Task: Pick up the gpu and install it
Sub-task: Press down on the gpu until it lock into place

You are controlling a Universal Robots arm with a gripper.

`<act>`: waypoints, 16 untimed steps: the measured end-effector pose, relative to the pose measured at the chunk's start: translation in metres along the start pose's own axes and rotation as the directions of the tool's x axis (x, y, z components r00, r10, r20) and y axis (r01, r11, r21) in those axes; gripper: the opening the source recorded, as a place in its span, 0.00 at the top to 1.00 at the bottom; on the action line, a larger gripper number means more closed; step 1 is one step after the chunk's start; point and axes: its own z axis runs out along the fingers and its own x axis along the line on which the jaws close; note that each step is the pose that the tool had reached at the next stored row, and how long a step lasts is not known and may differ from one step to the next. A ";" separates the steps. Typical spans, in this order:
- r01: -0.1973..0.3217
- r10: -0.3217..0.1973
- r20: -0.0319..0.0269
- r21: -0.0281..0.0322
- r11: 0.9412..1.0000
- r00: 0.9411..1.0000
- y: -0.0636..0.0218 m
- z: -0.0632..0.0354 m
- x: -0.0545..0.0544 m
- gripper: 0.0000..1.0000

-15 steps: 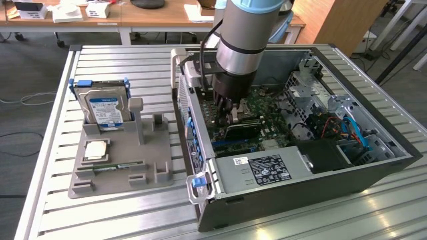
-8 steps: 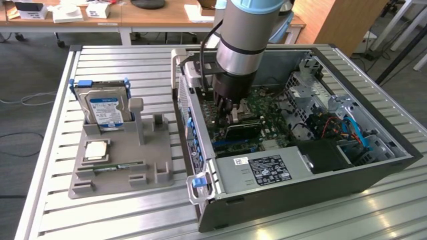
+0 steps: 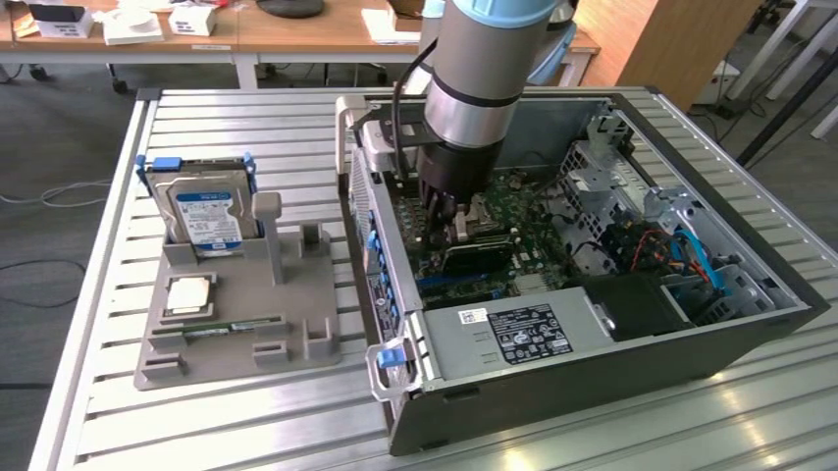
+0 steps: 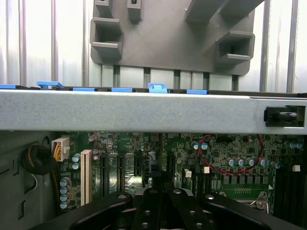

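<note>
My black jaws hang over a green motherboard dotted with pale blue capacitors, crossed by a thin red wire loop and set with black slots beside one cream slot. The open computer case is dark grey with a speckled silver-grey wall and bright blue clips. On the ribbed silvery metal table a plain grey plastic holder tray carries a silver hard drive with a blue-and-white label.
</note>
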 end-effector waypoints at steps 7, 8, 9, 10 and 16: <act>0.000 0.000 0.000 0.000 1.000 1.000 0.0000 0.0003 0.000 0.89; 0.000 0.000 0.000 0.000 1.000 1.000 0.0000 0.0005 0.000 0.89; 0.000 0.000 0.000 0.000 1.000 1.000 0.0000 0.0006 0.000 0.89; 0.000 0.000 0.000 0.000 1.000 1.000 0.0000 0.0006 0.000 0.89; 0.000 0.000 0.000 0.000 1.000 1.000 0.0000 0.0008 0.000 0.89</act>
